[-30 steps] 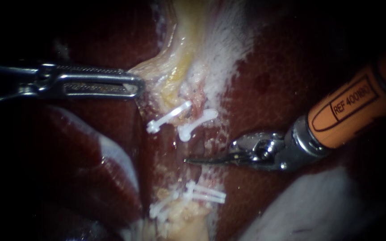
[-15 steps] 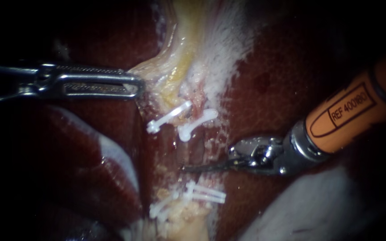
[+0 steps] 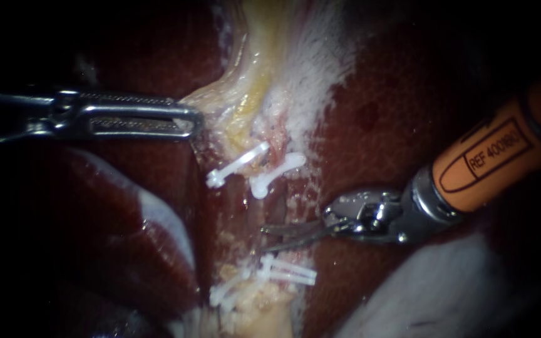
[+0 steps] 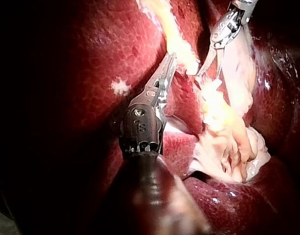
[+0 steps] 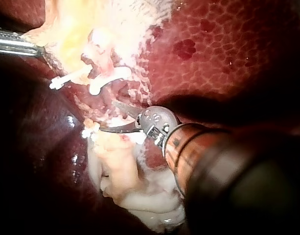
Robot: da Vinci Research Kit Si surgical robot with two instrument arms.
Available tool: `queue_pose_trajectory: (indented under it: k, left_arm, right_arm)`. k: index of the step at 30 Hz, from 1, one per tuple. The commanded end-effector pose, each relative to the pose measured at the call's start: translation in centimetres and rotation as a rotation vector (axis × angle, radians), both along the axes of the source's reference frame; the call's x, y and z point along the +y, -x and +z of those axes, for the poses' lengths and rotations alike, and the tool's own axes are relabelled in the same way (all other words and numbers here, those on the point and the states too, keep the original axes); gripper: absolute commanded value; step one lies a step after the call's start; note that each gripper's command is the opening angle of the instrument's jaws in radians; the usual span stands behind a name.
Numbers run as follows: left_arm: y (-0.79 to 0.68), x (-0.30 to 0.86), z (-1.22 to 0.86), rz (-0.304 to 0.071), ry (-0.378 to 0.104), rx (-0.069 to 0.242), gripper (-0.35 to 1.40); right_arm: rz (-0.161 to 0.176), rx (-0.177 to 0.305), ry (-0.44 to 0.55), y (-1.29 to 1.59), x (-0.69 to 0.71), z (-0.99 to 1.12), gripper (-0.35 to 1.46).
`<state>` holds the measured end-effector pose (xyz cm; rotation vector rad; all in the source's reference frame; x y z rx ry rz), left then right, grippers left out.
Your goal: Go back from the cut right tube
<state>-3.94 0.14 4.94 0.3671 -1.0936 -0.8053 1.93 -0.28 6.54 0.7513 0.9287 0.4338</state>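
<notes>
At the gap between the upper white clips (image 3: 277, 172) and the lower clips (image 3: 289, 271), the right instrument (image 3: 265, 240) holds its two thin blades apart, gripping nothing, at the cut right tube (image 3: 280, 201). The left instrument (image 3: 189, 120) has its jaws clamped on pale yellowish tissue (image 3: 245, 106) farther up, beside the dark red liver (image 3: 396, 94).

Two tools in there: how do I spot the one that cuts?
Find the red liver on the endoscope view's right. The right instrument enters across it, orange-shafted. Unlike the all-grey left instrument, it ends in thin open blades between the clips.
</notes>
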Motion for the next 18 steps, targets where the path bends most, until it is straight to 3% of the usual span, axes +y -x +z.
queue_pose_trajectory:
  k: [1, 8, 18]
  left_arm:
    - [0.00, 0.00, -0.01, 0.000, 0.000, -0.001, -0.20]
    - [-0.02, 0.00, 0.00, 0.001, 0.001, -0.001, -0.20]
    - [-0.02, -0.01, 0.02, 0.002, 0.001, -0.001, -0.20]
  right_arm:
    - [-0.004, 0.006, 0.014, 0.02, 0.01, 0.00, 0.89]
    - [-0.022, 0.064, 0.197, 0.31, 0.16, 0.01, 1.28]
    - [-0.015, 0.090, 0.345, 0.61, 0.48, -0.17, 1.43]
